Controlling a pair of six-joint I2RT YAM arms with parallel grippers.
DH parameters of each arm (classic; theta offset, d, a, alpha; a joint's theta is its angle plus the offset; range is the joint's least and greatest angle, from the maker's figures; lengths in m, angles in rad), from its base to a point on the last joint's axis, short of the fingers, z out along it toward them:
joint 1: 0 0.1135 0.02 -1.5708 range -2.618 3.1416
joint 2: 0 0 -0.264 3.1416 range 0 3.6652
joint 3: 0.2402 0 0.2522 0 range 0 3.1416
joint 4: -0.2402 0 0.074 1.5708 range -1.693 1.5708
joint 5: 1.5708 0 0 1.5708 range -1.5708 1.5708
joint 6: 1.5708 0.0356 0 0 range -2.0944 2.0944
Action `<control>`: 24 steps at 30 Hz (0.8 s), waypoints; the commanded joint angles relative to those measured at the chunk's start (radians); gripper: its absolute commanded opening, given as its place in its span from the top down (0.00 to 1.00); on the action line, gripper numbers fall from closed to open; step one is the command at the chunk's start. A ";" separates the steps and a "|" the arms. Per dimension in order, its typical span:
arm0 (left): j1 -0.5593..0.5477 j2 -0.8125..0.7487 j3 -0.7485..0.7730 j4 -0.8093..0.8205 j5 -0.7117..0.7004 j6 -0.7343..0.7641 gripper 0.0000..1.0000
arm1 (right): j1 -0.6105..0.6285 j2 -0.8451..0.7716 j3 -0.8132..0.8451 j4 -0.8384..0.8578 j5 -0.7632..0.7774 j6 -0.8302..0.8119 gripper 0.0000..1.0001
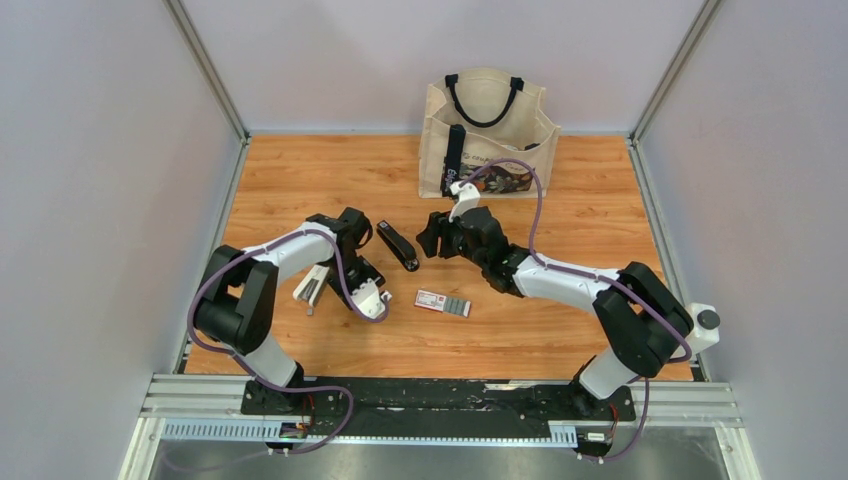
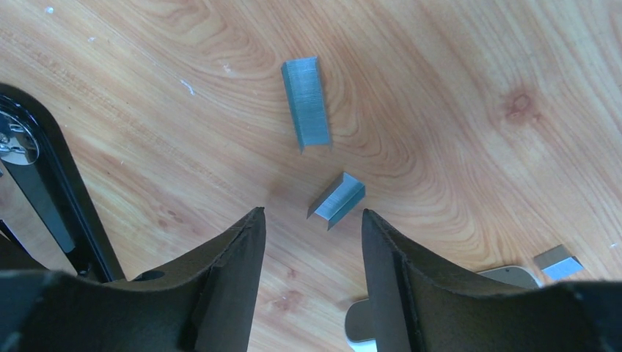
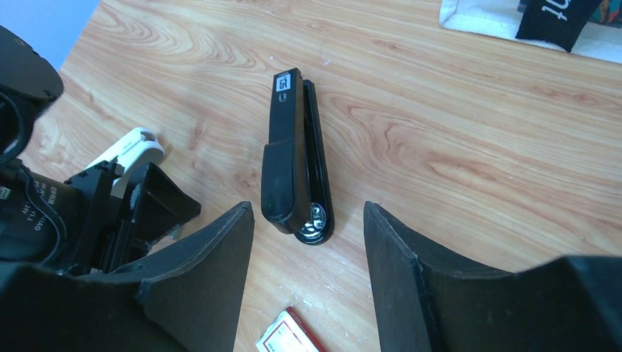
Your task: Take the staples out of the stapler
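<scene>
Item: short silvery-grey metal strip of joined staples, lying loose on the bare wood-grain desk in its left half, clear of the stapler. A shorter staple fragment lies apart from it, just off the tips of the left claw. A third staple fragment lies beside a pale grey rounded piece; a finger covers most of that piece, so it cannot be identified. The left claw stands apart, gripping nothing. The long black stapler lies flat near the desk's centre, just ahead of the right claw, whose fingers are also spread and empty. In the left wrist view only the stapler's black edge and a metal rivet show, cut off at the frame's left. Surroundings: a flat red, white and grey little box lies nearer the near edge than the stapler, and a beige canvas tote bag with black handles stands at the middle of the far edge. From the overhead view only a small grey bit of the staples can be made out.
</scene>
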 commanded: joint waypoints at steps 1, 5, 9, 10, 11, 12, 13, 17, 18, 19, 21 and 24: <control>-0.007 0.008 -0.007 0.019 -0.006 0.073 0.42 | -0.005 -0.026 -0.012 0.049 -0.005 0.009 0.41; -0.011 0.011 -0.002 0.022 0.004 0.052 0.46 | -0.005 -0.023 -0.012 0.051 -0.006 0.010 0.42; -0.031 -0.003 -0.011 -0.001 0.027 0.035 0.48 | -0.006 -0.023 -0.013 0.051 -0.006 0.013 0.42; -0.033 -0.010 -0.014 -0.002 0.029 0.036 0.48 | -0.005 -0.023 -0.013 0.051 -0.005 0.013 0.42; -0.034 -0.012 -0.023 -0.005 0.027 0.032 0.48 | -0.005 -0.023 -0.013 0.051 -0.005 0.013 0.42; -0.034 -0.015 -0.027 -0.007 0.029 0.030 0.48 | -0.005 -0.023 -0.013 0.051 -0.006 0.013 0.42; -0.036 -0.020 -0.030 -0.008 0.027 0.029 0.48 | -0.005 -0.023 -0.013 0.051 -0.006 0.013 0.42; -0.036 -0.035 -0.043 -0.028 0.027 0.026 0.48 | -0.005 -0.023 -0.013 0.051 -0.006 0.016 0.43; -0.036 -0.038 -0.046 -0.027 0.027 0.024 0.48 | -0.006 -0.023 -0.013 0.051 -0.005 0.016 0.43; -0.036 -0.038 -0.048 -0.024 0.024 0.019 0.48 | -0.006 -0.024 -0.013 0.052 -0.005 0.016 0.43; -0.036 -0.038 -0.056 -0.005 0.017 0.016 0.48 | -0.006 -0.024 -0.013 0.052 -0.006 0.018 0.44; -0.039 -0.036 -0.054 -0.004 0.024 0.007 0.53 | -0.006 -0.026 -0.016 0.052 -0.003 0.018 0.44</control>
